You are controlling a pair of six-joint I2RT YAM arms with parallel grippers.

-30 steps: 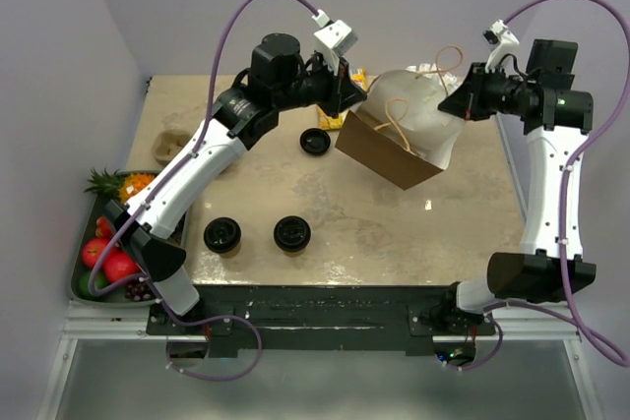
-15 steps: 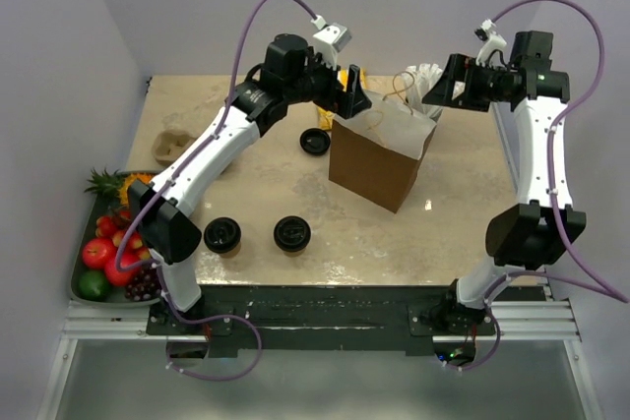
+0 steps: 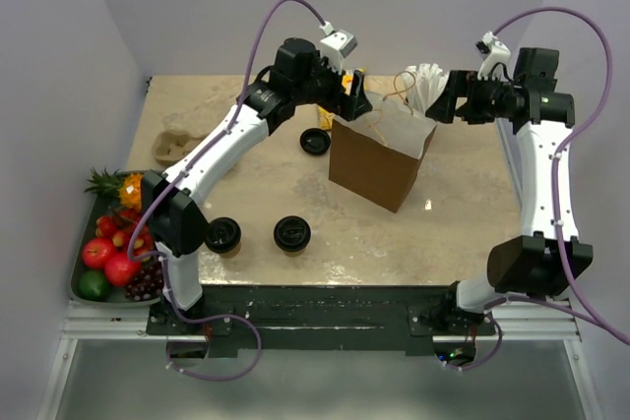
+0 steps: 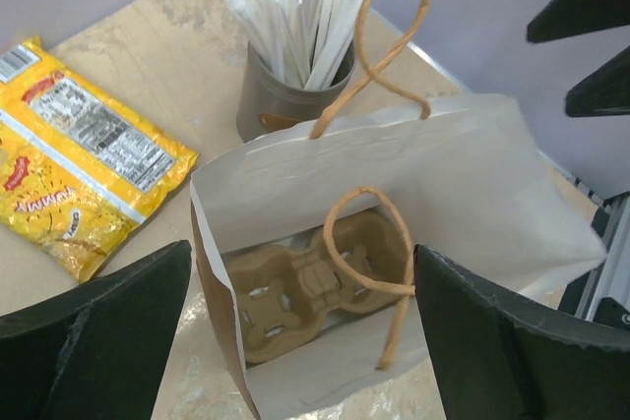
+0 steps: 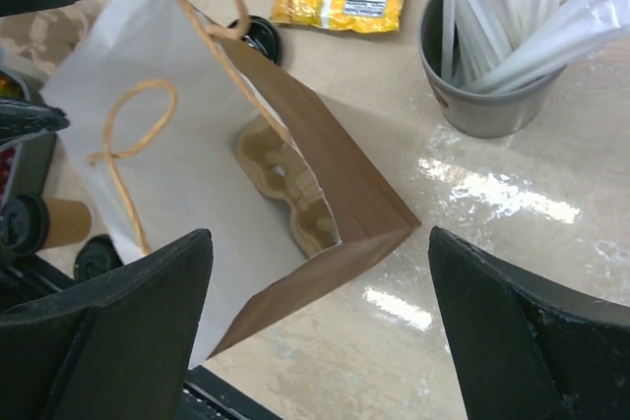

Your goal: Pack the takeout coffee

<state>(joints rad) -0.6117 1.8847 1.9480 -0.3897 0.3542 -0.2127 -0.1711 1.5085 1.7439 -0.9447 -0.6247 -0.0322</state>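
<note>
Both arms are up at the back of the table (image 3: 463, 204), one on either side of the brown paper bag (image 3: 379, 159), which stands upright with its mouth open. The left gripper (image 3: 351, 101) hangs just off the bag's left rim with its jaws spread wide, holding nothing. Its two black fingers (image 4: 108, 331) frame the opening from above. The right gripper (image 3: 443, 105) mirrors it over the far right corner, also wide open and empty.

Down inside the bag, the moulded cardboard carrier (image 4: 305, 282) lies flat on the bottom. One twine handle (image 4: 369, 243) flops into the opening and the other stands up.

The coffee is not in the bag. The first coffee cup (image 3: 222, 235) and the second coffee cup (image 3: 292, 233) sit side by side near the front edge, well apart from the bag, each capped with a black lid.

A small round black item (image 3: 315, 142) rests just left of the bag. Behind the bag are the grey cup of straws (image 4: 285, 95) and a yellow snack packet (image 4: 79, 174). A spare carrier (image 3: 177, 145) and some fruit (image 3: 103, 258) sit far left.
</note>
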